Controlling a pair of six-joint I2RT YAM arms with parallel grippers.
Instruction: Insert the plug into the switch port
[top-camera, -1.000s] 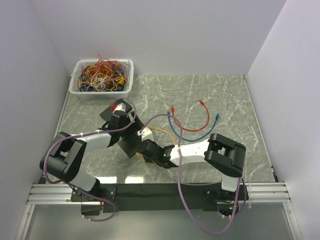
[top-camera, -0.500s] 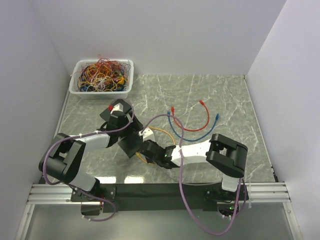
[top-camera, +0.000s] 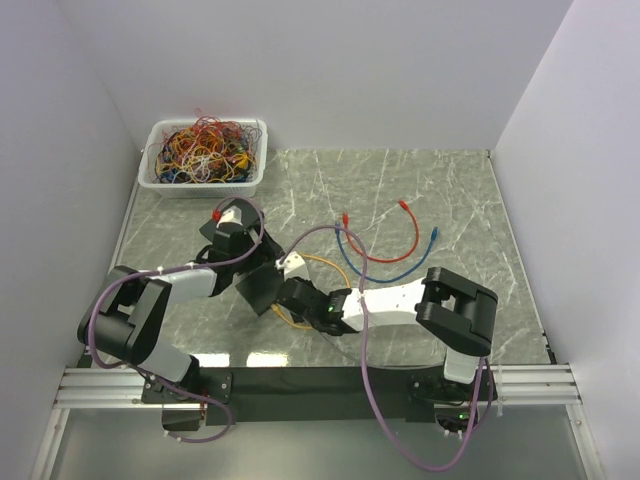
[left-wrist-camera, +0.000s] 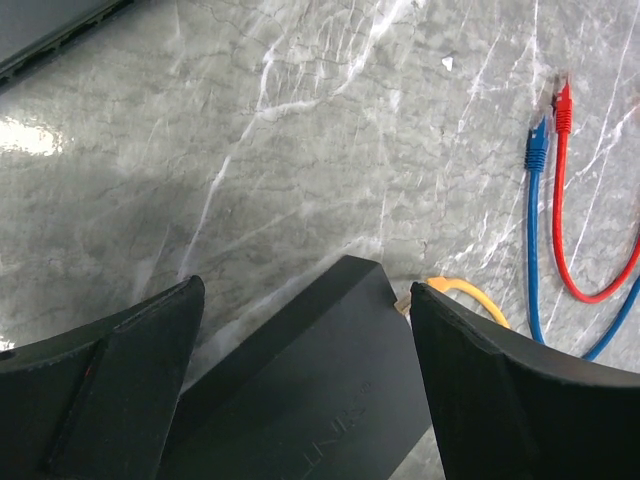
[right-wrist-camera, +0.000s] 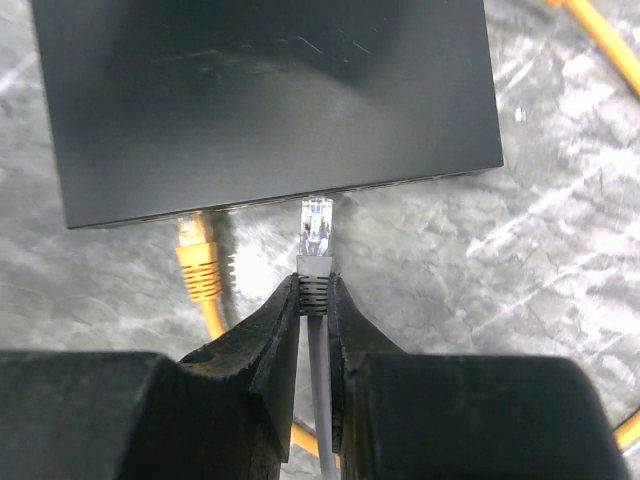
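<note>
My right gripper (right-wrist-camera: 314, 296) is pinched on the ribbed boot of the grey cable (right-wrist-camera: 320, 420), just behind the clear plug (right-wrist-camera: 317, 228). The plug's long axis runs straight away from my fingers toward the front edge of the black switch (right-wrist-camera: 270, 90). Its tip sits right at that edge, and nearly all its body shows outside, so I judge it not yet seated. The port face is hidden under the top edge, so I can't see the opening. An orange plug (right-wrist-camera: 197, 255) sits just left at the same face. The free port should lie dead ahead — the push wants to follow the plug's axis, no sideways drift. My left gripper (left-wrist-camera: 305, 290) is spread wide astride a corner of the switch, clamping nothing — the right arm is the one in place.
</note>
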